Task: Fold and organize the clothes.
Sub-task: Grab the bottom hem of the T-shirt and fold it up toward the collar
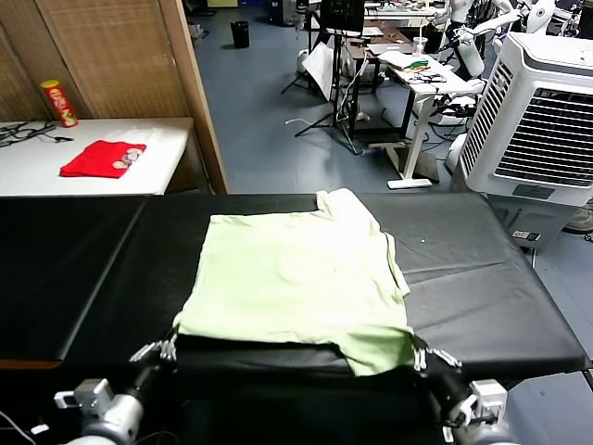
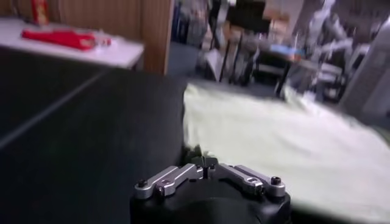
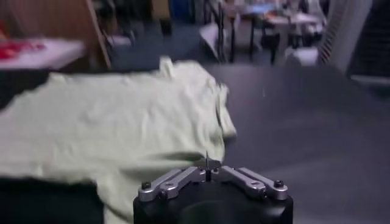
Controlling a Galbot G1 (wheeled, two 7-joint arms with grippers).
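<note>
The clothes are one pale green T-shirt (image 1: 296,278) spread on the black table (image 1: 482,278), its near edge held up, with one sleeve folded in at the far right. My left gripper (image 1: 168,350) sits at the shirt's near-left hem corner, and its jaws are shut on the cloth edge. In the left wrist view the left gripper (image 2: 204,161) meets the corner of the T-shirt (image 2: 274,146). My right gripper (image 1: 422,355) is shut on the near-right sleeve, which droops over the table's front edge. The right wrist view shows the T-shirt (image 3: 122,115) reaching into the closed right gripper (image 3: 207,164).
A white side table (image 1: 37,162) at the far left carries a small red folded garment (image 1: 102,158) and a chips can (image 1: 57,102). A large white air cooler (image 1: 547,120) stands at the far right. Bare black table surface lies on both sides of the shirt.
</note>
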